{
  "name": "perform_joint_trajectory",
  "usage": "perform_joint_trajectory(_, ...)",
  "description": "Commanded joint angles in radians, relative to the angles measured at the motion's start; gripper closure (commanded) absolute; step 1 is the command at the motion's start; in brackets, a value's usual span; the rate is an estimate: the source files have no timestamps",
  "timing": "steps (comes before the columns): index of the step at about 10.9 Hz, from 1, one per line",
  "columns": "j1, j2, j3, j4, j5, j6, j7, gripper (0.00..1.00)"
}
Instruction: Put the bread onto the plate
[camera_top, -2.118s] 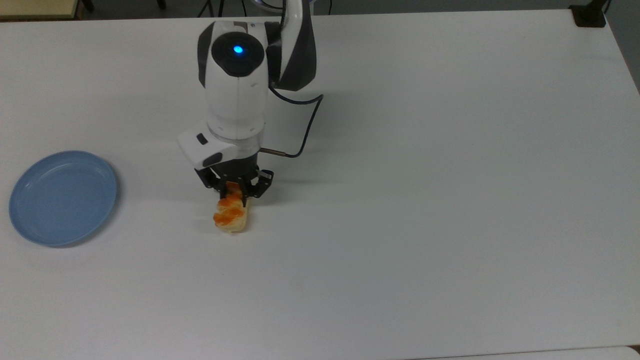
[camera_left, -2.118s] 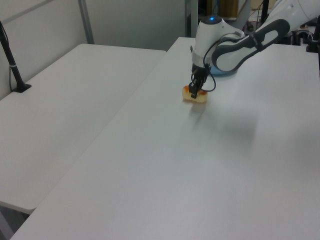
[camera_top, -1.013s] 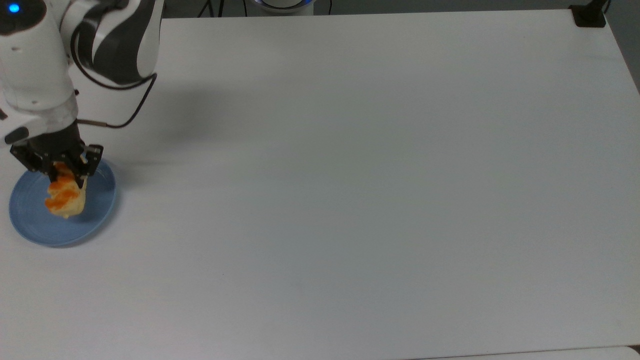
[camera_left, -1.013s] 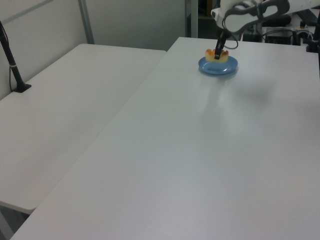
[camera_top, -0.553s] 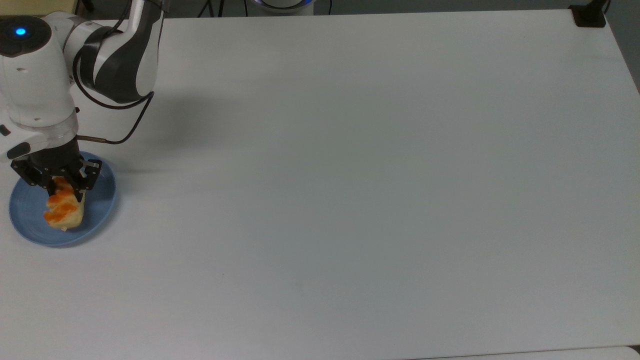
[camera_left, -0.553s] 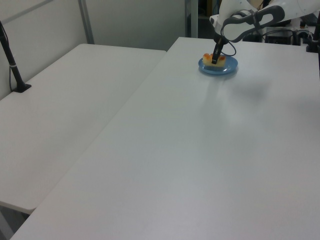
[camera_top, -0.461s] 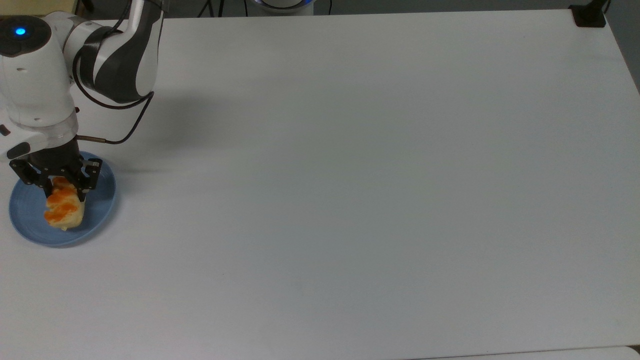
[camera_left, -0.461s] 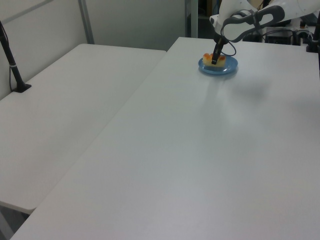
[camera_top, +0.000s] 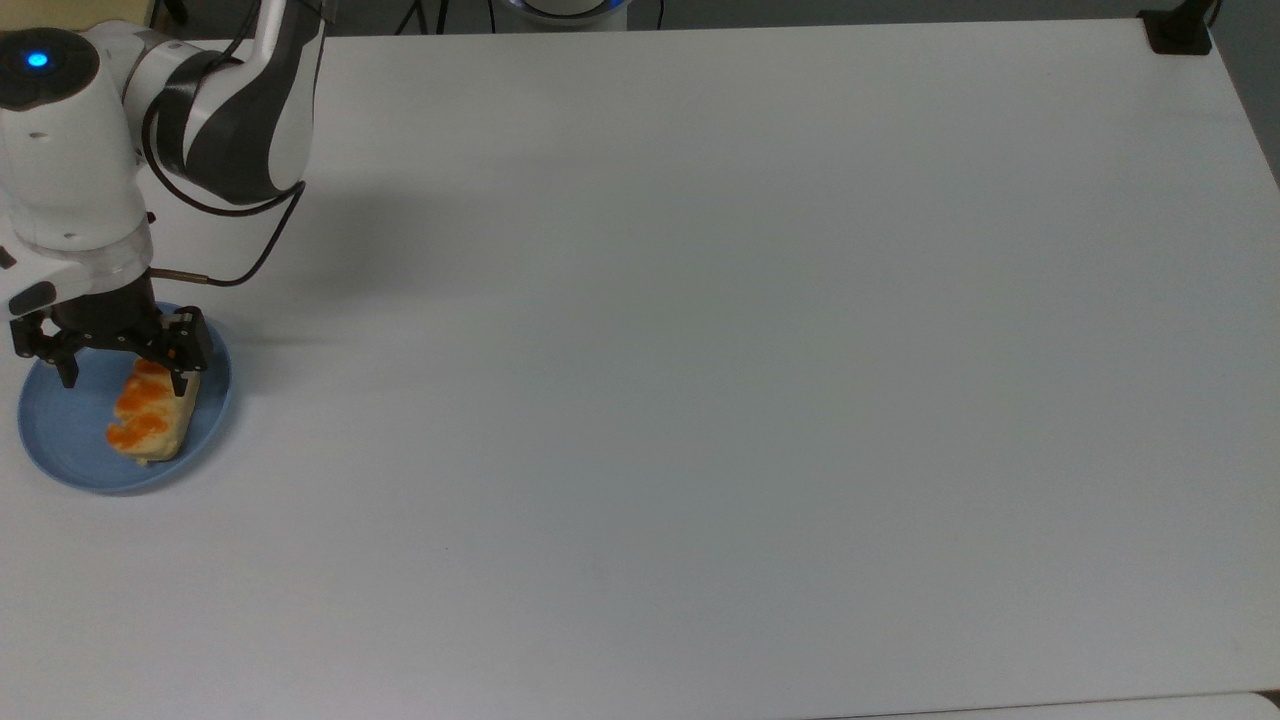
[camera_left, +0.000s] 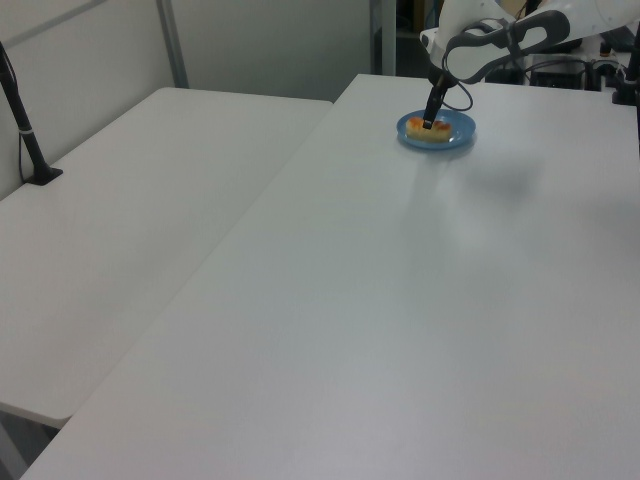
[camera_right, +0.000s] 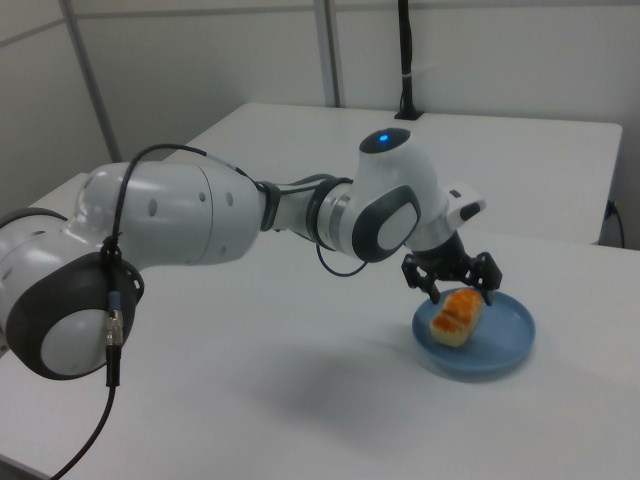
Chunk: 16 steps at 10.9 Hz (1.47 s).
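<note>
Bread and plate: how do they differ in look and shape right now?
The bread is oblong, pale beige with orange-glazed bumps; the plate is round, plain light blue. The bread is far smaller, covering part of the plate, toward the top view's right. Both sit still under the open gripper.

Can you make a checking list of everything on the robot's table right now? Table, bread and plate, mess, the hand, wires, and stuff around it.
Surface: white table, plain and bare apart from the job's things.
Job's things: the bread lies flat on the blue plate, glazed bumps up; the plate sits near the top view's left edge of the table.
Clutter: nothing seen.
Hand: the hand is open, its fingers spread to either side of the bread's far end, just above the plate.
Cables: a dark cable loops from the arm's wrist over the table.
Surroundings: a second white table beside this one in the left view, and a black post on the table behind in the right view.
</note>
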Motion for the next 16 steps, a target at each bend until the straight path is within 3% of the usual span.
perform_joint_trajectory(1, -0.019, -0.226, 0.011, -0.166, 0.025, -0.068, 0.081, 0.00)
perform_joint_trajectory(5, 0.018, -0.449, 0.011, -0.165, 0.153, -0.422, 0.286, 0.00)
perform_joint_trajectory(8, 0.145, -0.581, -0.021, -0.178, 0.164, -0.591, 0.504, 0.00)
perform_joint_trajectory(10, 0.291, -0.642, -0.109, -0.203, 0.175, -0.630, 0.589, 0.00)
perform_joint_trajectory(13, 0.380, -0.658, -0.111, -0.264, 0.177, -0.628, 0.561, 0.00)
perform_joint_trajectory(15, 0.393, -0.656, -0.097, -0.269, 0.177, -0.633, 0.441, 0.00)
perform_joint_trajectory(16, 0.390, -0.658, -0.063, -0.269, 0.177, -0.636, 0.432, 0.00)
